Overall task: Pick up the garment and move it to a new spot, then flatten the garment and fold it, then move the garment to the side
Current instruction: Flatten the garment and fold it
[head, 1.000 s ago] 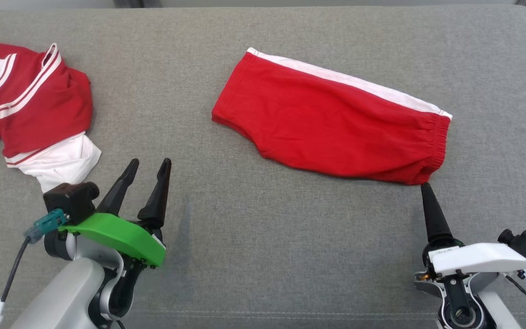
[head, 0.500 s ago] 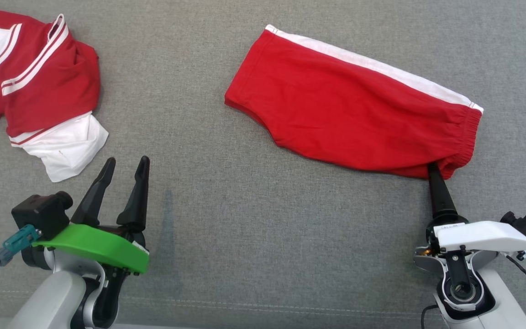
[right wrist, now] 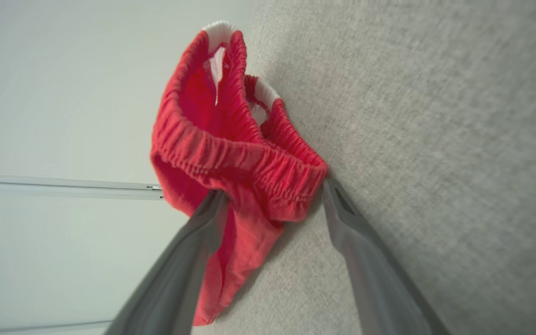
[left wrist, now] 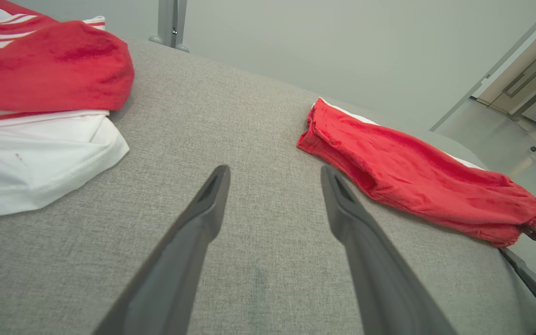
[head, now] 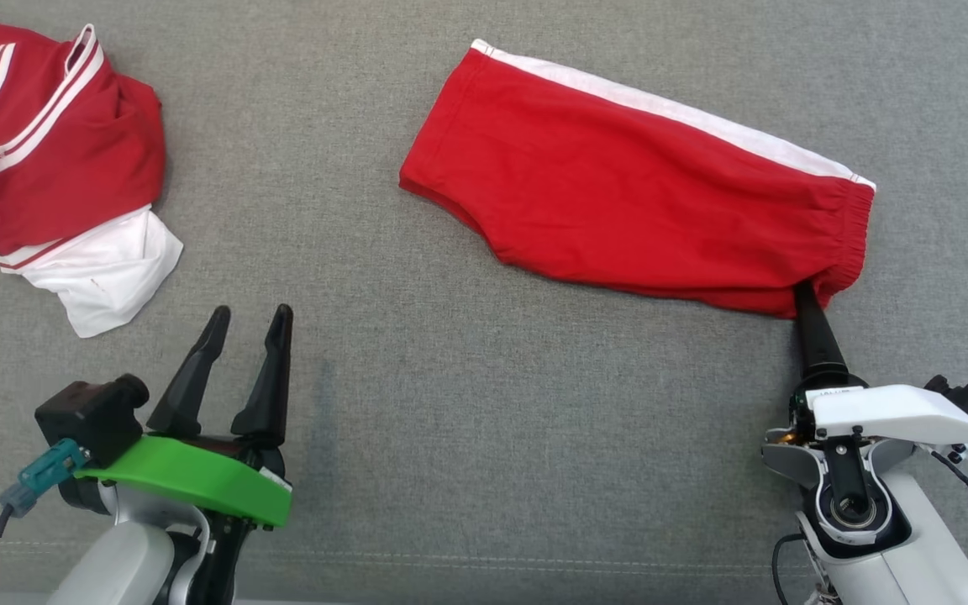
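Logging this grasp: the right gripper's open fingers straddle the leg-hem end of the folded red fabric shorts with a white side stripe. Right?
Wrong end. The right gripper, fingers open, straddles the gathered elastic waistband end of the folded red fabric shorts, not the leg hem; the right wrist view shows it.

Light: bright, soft and even – it seems to fall from above.
Shadows: weak; a pale grey smudge on the grey cushion (head: 484, 403) just right of the left tool (head: 250, 313), and a thin dark line under the near edge of the red shorts (head: 618, 193).
Head view: sharp, with strong colours.
Left wrist view: fingers near the camera look soft; straight lines bend at the edges.
Right wrist view: not blurry all over – the waistband is fairly sharp, but the right tool (right wrist: 273, 188) looks fuzzy.
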Controlling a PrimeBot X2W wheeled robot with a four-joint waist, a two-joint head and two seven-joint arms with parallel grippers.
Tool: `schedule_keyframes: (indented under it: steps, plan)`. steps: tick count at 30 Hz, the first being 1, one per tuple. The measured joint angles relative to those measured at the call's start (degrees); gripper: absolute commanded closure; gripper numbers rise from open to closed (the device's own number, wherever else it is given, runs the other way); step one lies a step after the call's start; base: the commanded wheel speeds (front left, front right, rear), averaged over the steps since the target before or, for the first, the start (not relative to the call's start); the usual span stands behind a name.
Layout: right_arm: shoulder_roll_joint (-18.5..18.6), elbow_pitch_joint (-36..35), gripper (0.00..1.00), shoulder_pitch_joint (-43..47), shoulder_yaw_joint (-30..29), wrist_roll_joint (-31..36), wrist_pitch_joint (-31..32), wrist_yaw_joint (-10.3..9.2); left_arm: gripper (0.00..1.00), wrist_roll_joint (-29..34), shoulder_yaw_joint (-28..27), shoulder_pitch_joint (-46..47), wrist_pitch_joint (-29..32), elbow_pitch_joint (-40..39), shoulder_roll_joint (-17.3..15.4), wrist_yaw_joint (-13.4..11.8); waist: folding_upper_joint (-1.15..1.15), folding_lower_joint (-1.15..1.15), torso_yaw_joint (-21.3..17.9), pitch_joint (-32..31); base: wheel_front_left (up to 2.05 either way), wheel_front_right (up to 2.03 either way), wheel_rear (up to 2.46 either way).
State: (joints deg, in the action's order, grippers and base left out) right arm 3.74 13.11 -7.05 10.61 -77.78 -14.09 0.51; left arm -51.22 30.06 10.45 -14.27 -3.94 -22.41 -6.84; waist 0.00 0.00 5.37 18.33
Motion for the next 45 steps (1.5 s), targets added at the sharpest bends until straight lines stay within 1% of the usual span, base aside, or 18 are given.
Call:
schedule_keyframes:
  steps: [3,7,13,14,15,16,17,18,20,21,22,24,28,29,34,40,42,45]
  plan:
    - [0.0,1.0,0.00,-0.7,-0.7,-0.1,0.0,-0.01,0.00,0.0,0.1,0.0,0.0,-0.6,0.7,0.0,0.00,0.00,0.5,0.1,0.00,0.00,0.00]
    - [0.0,2.7,0.00,-1.6,-0.8,-0.6,-0.3,0.07,0.00,0.2,0.1,-0.3,0.0,-0.6,0.8,0.0,0.00,0.00,1.2,0.0,0.00,0.00,0.00]
    - [0.5,5.2,0.00,-3.0,-0.7,-1.6,-0.4,0.13,0.00,1.5,0.0,-1.4,0.0,-0.9,1.4,0.0,0.00,0.00,1.9,-0.5,0.00,0.00,0.00]
    - [0.5,5.2,0.03,-3.0,-0.7,-1.6,-0.4,0.13,0.00,1.5,0.0,-1.4,0.0,-0.9,1.4,0.0,0.00,0.00,1.9,-0.5,0.00,0.00,0.00]
    - [0.6,5.5,0.24,-3.3,-0.5,-1.6,-0.4,0.14,0.00,1.6,-0.1,-1.5,0.0,-1.1,1.4,0.0,0.00,0.00,2.0,-0.6,0.00,0.00,0.00]
    - [0.8,5.8,0.34,-3.6,-0.3,-1.6,-0.4,0.21,0.00,1.7,-0.1,-1.5,0.0,-1.2,1.4,0.0,0.00,0.00,2.0,-0.7,0.00,0.00,0.00]
    - [1.0,6.5,0.54,-4.1,-0.1,-1.6,-0.4,0.49,0.00,1.8,-0.1,-1.7,0.0,-1.4,1.5,-0.2,0.00,0.00,2.1,-0.8,0.00,0.00,0.00]
    - [1.0,6.8,0.54,-4.4,0.0,-1.6,-0.4,0.56,0.00,1.9,-0.1,-1.8,0.0,-1.4,1.5,-0.2,0.00,0.00,2.1,-0.8,0.00,0.00,0.00]
    - [1.2,7.6,0.74,-4.7,0.2,-1.6,-0.2,1.00,0.00,2.1,-0.1,-2.1,0.0,-1.4,1.6,-0.2,0.00,0.00,2.1,-1.0,0.00,0.00,0.00]
    - [1.2,7.9,1.00,-4.9,0.3,-1.6,-0.2,1.09,0.00,2.1,-0.1,-2.3,0.0,-1.4,1.7,-0.2,0.00,0.00,2.2,-1.2,0.00,0.00,0.00]
    - [1.3,8.2,1.00,-5.1,0.4,-1.6,-0.2,1.11,0.00,2.2,-0.1,-2.4,0.0,-1.5,1.7,-0.2,0.00,0.00,2.2,-1.3,0.00,0.00,0.00]
    - [1.8,8.4,1.00,-6.0,0.4,-1.6,0.0,1.77,0.00,2.2,-0.1,-2.7,0.0,-1.6,1.7,-0.2,0.00,0.00,2.2,-1.5,0.00,0.00,0.00]
    - [1.7,8.6,1.00,-8.3,0.7,-1.6,0.9,3.82,0.00,2.2,-0.6,-3.2,0.0,-1.6,1.7,-0.3,0.00,0.00,2.0,-1.9,0.00,0.00,0.00]
    - [1.5,8.6,1.00,-8.7,1.0,-1.6,1.2,4.04,0.00,2.2,-0.8,-3.5,0.0,-1.6,1.7,-0.3,0.00,0.00,1.8,-2.0,0.00,0.00,0.00]
    - [1.7,9.4,1.00,-8.7,1.1,-2.0,2.1,4.53,0.00,2.2,-1.4,-4.6,0.0,-1.6,1.8,-0.3,0.00,0.00,1.0,-3.0,0.00,0.00,0.00]
    - [4.0,10.0,1.00,-7.0,0.4,-2.0,2.4,4.55,0.00,2.3,-2.3,-5.1,0.0,-2.1,2.1,-0.3,0.00,0.00,-0.3,-3.8,0.00,0.00,0.00]
    - [4.7,10.0,1.00,-6.7,0.7,-1.8,3.0,4.95,0.00,2.4,-2.7,-5.8,0.0,-2.2,2.1,-0.3,0.00,0.00,-0.7,-3.9,0.00,0.00,0.00]
    - [6.1,9.9,1.00,-6.5,0.9,-1.4,3.6,5.00,0.00,2.6,-3.1,-6.8,-0.1,-2.5,2.1,-0.3,0.00,0.00,-1.5,-3.9,0.00,0.00,0.00]
